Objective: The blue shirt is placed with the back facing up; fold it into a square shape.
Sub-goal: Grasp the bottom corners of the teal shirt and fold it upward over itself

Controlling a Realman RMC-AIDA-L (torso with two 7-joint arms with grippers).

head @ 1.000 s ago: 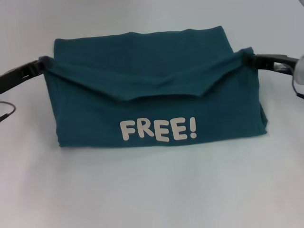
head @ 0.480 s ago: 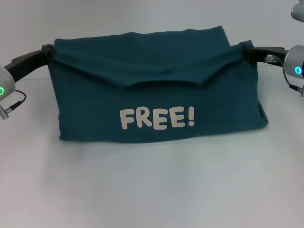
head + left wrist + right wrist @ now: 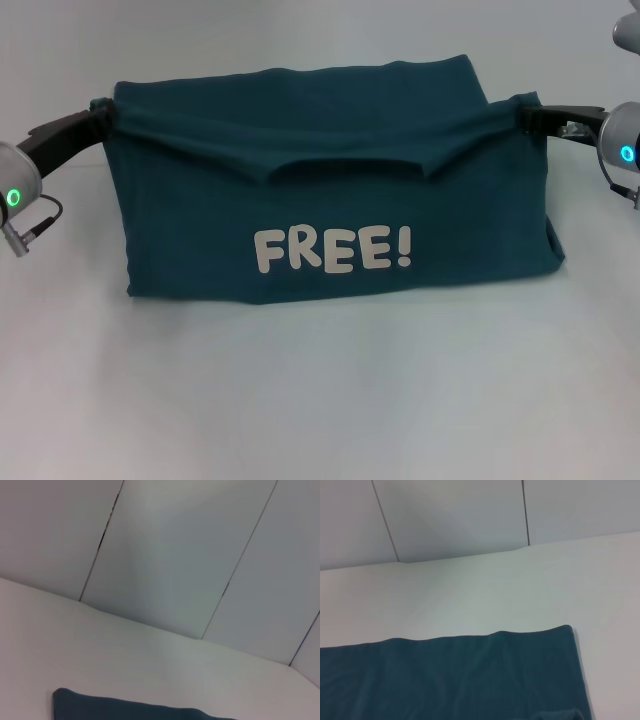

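The blue shirt [image 3: 330, 190] lies folded across the white table, its near layer lifted so the off-white "FREE!" lettering [image 3: 332, 249] faces me. My left gripper [image 3: 98, 115] is shut on the shirt's left upper corner. My right gripper [image 3: 522, 113] is shut on the right upper corner. Both hold the fold's edge raised, and it sags in the middle. The shirt's far edge shows in the left wrist view [image 3: 125, 709] and in the right wrist view [image 3: 450, 675]. Neither wrist view shows fingers.
The white table [image 3: 320, 400] spreads all round the shirt. A grey panelled wall [image 3: 190, 545] rises behind the table's far edge.
Both arms have moved nearer and the held corners have gone slightly back. The sagging top edge is pulled flatter, and the lettering stands a little more upright.
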